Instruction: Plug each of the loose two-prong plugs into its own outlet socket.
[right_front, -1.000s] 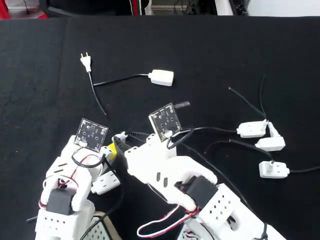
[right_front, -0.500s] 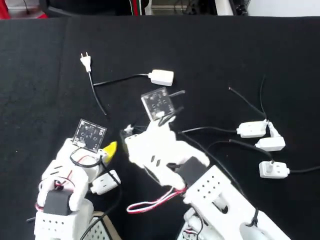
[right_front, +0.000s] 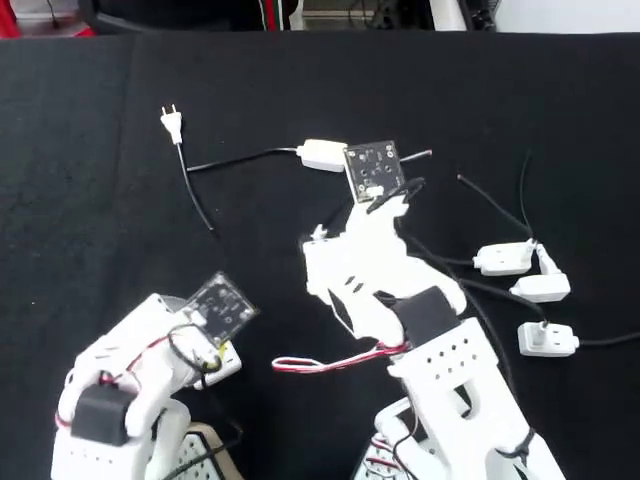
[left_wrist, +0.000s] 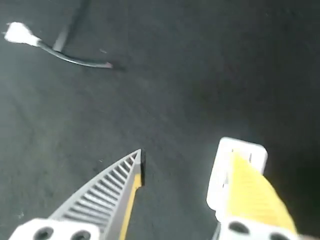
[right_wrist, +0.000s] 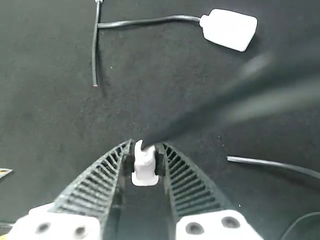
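Observation:
My right gripper (right_wrist: 145, 146) is shut on a small white two-prong plug (right_wrist: 144, 169), whose black cable trails off to the side. Ahead of it lies a white outlet socket (right_wrist: 229, 29) with its own cable. In the high view that socket (right_front: 322, 155) sits just beside the right arm's wrist board (right_front: 373, 168). A loose plug (right_front: 170, 122) on a short black cable lies at the far left. My left gripper (left_wrist: 187, 157) is open over bare cloth, with another white socket (left_wrist: 242, 150) partly behind its yellow finger (left_wrist: 250, 192).
Three white sockets (right_front: 503, 258) (right_front: 540, 288) (right_front: 547, 340) with cables cluster at the right edge of the black table (right_front: 90, 220). Black cables cross the cloth between them and the right arm (right_front: 380, 280). The left arm (right_front: 150, 370) sits low at the near left.
The right arm has swung from beside the left arm out toward the far socket, carrying the plug. The left arm has drawn back and turned to the right.

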